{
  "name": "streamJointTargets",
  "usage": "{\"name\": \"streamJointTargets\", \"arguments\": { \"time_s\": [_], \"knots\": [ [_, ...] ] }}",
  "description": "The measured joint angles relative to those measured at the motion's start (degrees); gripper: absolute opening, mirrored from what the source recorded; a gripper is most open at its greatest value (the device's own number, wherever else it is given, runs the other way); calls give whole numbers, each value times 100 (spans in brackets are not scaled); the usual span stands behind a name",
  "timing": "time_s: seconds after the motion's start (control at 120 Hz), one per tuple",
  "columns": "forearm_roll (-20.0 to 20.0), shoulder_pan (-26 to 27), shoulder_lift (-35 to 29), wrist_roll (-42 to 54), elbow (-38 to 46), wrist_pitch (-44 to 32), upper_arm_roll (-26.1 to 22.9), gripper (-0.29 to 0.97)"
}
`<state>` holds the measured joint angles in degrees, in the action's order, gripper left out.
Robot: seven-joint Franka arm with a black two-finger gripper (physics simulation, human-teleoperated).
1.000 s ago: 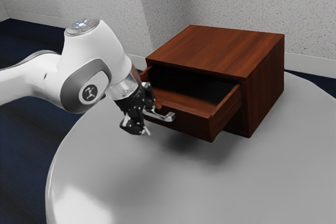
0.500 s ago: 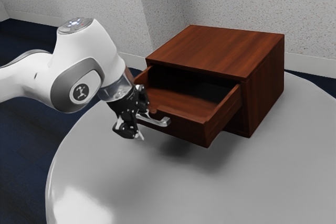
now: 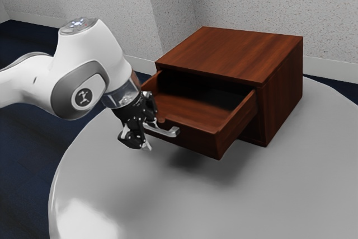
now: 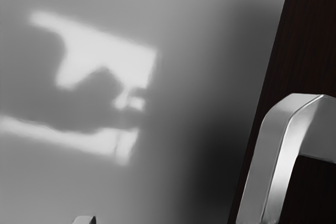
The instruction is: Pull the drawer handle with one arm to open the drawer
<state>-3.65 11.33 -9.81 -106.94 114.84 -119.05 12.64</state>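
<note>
A dark wooden cabinet (image 3: 240,54) stands on a round grey table (image 3: 224,194). Its drawer (image 3: 196,117) is pulled partly out, toward the exterior view's left. A silver bar handle (image 3: 162,131) sits on the drawer front. My black gripper (image 3: 136,138) hangs at the handle's left end, pointing down at the table and touching the bar. In the wrist view the handle (image 4: 283,150) curves up beside the dark drawer front (image 4: 310,35), off to one side of the hand. One fingertip (image 4: 84,219) shows far from it, so the gripper stands open, hooked against the bar.
The cabinet fills the table's back right. Bare table top lies in front of the drawer and to the exterior view's left, where my hand's shadow falls (image 4: 94,103). The table's curved edge (image 3: 56,183) is close to the left of the gripper.
My hand has drawn back toward the exterior view's left and slightly down. The handle and drawer have come with it, so the drawer stands further out.
</note>
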Motion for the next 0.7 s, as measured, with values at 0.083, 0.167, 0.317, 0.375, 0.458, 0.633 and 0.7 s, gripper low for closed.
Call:
{"name": "streamJointTargets", "arguments": {
  "time_s": [0.083, 0.167, 0.317, 0.375, 0.458, 0.633, 0.7],
  "knots": [
    [0, 0, -2, -5, -2, 12, -1, 32],
    [-1, -8, -1, -7, -8, 44, -18, 32],
    [-48, -10, 3, 2, -36, 150, -35, 32],
    [-64, -7, 1, 10, -51, 202, -37, 32],
    [-81, -4, 4, 19, -83, 264, -38, 32],
    [-97, -22, 7, 44, -143, 365, -70, 34],
    [-97, -24, 8, 56, -167, 390, -85, 35]
  ]
}}
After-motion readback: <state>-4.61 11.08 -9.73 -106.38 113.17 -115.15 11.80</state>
